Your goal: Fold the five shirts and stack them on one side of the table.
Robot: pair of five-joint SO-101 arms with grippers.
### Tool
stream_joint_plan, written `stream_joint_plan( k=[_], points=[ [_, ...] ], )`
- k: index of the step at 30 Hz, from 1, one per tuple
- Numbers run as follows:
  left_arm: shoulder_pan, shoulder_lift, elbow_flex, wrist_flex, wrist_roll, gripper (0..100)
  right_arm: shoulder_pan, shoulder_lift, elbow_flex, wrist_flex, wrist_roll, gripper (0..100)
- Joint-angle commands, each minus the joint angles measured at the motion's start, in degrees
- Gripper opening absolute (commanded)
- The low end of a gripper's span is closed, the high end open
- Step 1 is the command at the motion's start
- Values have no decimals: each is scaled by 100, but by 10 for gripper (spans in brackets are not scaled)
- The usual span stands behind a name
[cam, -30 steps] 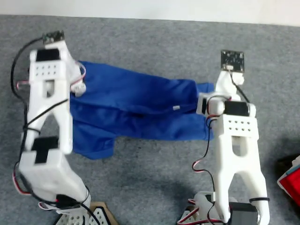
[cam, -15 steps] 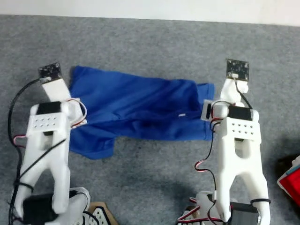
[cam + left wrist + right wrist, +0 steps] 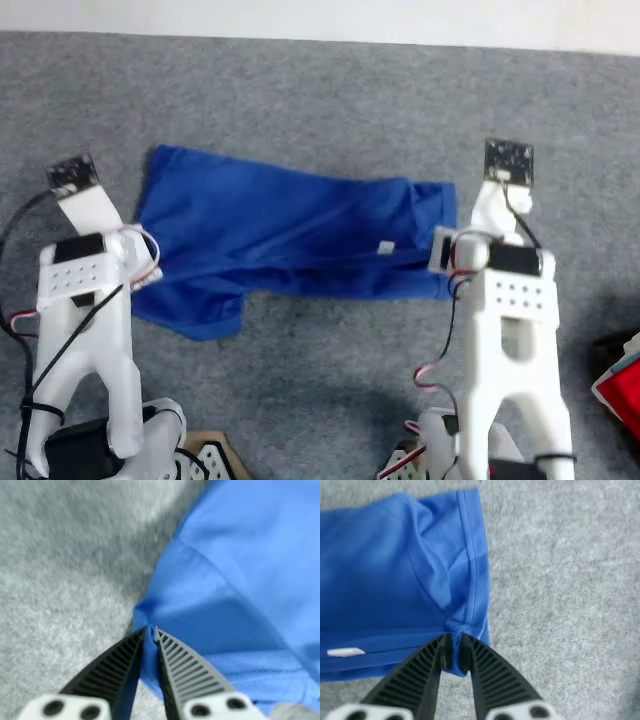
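A blue shirt (image 3: 290, 235) lies spread across the middle of the grey worktop (image 3: 330, 100), between the two arms; the left hand (image 3: 150, 630) is clamped on the edge at one end; the right hand (image 3: 452, 647) pinches the hem at the opposite end.

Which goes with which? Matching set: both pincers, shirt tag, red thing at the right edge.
1 left pincer
2 right pincer
3 small white rectangular tag
4 red boxy object

a high view's right edge
b shut on the blue fabric shirt's stitched hem
c on the shirt
d shut on the shirt end far from the tag

Pairs: 1-d, 2-b, 3-c, 4-a
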Motion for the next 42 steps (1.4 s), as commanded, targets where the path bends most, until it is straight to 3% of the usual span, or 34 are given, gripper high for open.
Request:
stream_joint_plan(
  k=[1, 5, 12, 16, 20, 26, 36, 42],
  points=[
    [-22, -198, 374, -281, -141, 6, 40, -593, 558, -453, 237, 7],
    [-22, -198, 760, -932, -141, 9, 31, -769, 1174, -848, 273, 7],
    [-31, -233, 866, -941, -141, 11, 31, -787, 1358, -796, 308, 19],
    [-31, -242, 822, -791, -158, 27, -48, -822, 1305, -426, 264, 171],
    [-40, -251, 277, 290, -167, 149, -251, -831, 980, -127, 149, 263],
    [-418, -251, -778, 2145, -158, 336, -444, -831, 48, 646, -598, 226],
    [-963, -242, -875, 1969, -141, 357, -1859, -822, 92, 734, -1125, 13],
    [-866, -207, -699, 1688, -123, 357, -2070, -822, 1138, -163, -1143, 7]
  ],
)
